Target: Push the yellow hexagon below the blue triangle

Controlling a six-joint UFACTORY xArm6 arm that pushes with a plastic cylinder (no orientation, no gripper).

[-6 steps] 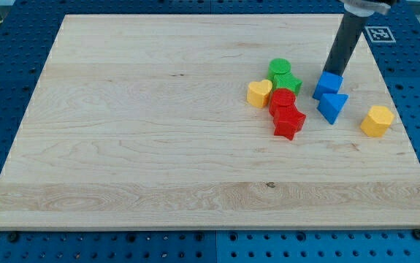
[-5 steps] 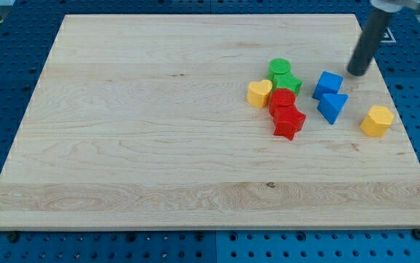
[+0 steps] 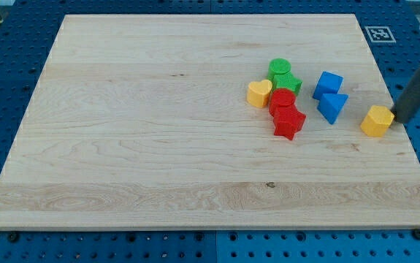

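The yellow hexagon lies near the board's right edge. The blue triangle sits to its left, slightly higher in the view, touching a blue cube above it. My tip is at the end of the dark rod, just right of the yellow hexagon, close to or touching its right side.
A yellow heart, a green cylinder, a green star, a red cylinder and a red star cluster left of the blue blocks. The wooden board ends just right of my tip. A marker tag sits at top right.
My tip has moved from above the blue cube to the right and down, ending beside the yellow hexagon's right side. The blocks have not visibly moved.
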